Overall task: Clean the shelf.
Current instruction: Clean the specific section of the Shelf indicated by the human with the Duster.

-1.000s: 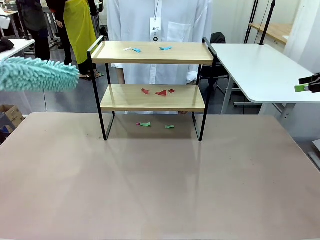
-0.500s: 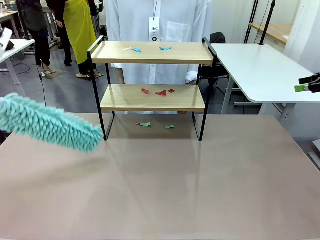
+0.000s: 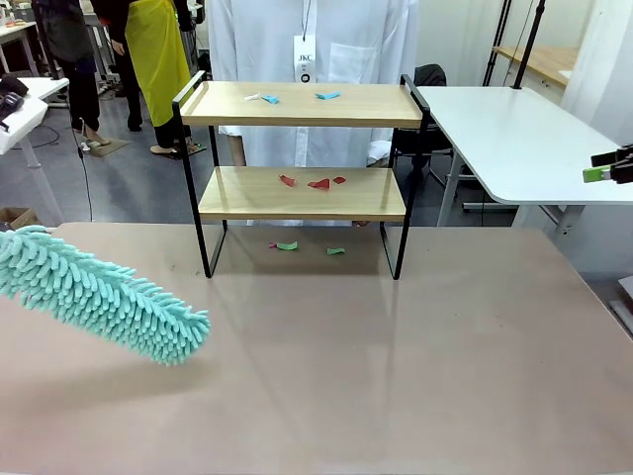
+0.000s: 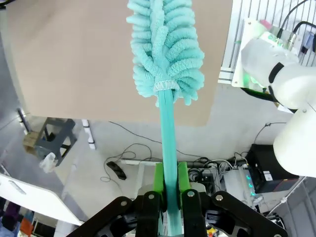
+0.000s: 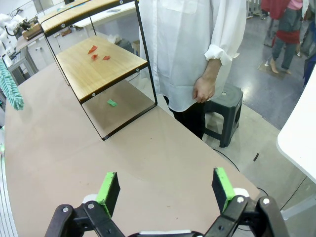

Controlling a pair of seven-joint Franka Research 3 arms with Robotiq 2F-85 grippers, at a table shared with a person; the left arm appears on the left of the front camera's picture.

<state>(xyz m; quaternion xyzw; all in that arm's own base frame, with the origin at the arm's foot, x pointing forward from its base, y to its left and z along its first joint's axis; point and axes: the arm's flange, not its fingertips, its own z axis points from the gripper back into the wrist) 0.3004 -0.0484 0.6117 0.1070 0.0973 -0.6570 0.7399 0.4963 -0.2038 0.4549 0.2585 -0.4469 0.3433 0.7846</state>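
Person (image 3: 346, 40) behind shelf (image 3: 257, 195) wears a white badge (image 3: 305, 57); its print is too small to read surely.

Shelf stands on tan table (image 3: 346, 376), long axis across the front view, open face to the camera. Two pale wood boards, thin black frame, raised rails at both ends. Blue scraps (image 3: 327, 95) on top board, red scraps (image 3: 318, 183) on lower board, green scraps (image 3: 287, 245) on the table under it.

Teal fluffy duster (image 3: 104, 295) left of shelf and nearer the camera, apart from it, tip slanting down.

Left gripper (image 4: 170, 185): pads clamped on duster's teal handle.

Right gripper (image 5: 166, 183): jaws wide, holding nothing, well right of shelf.
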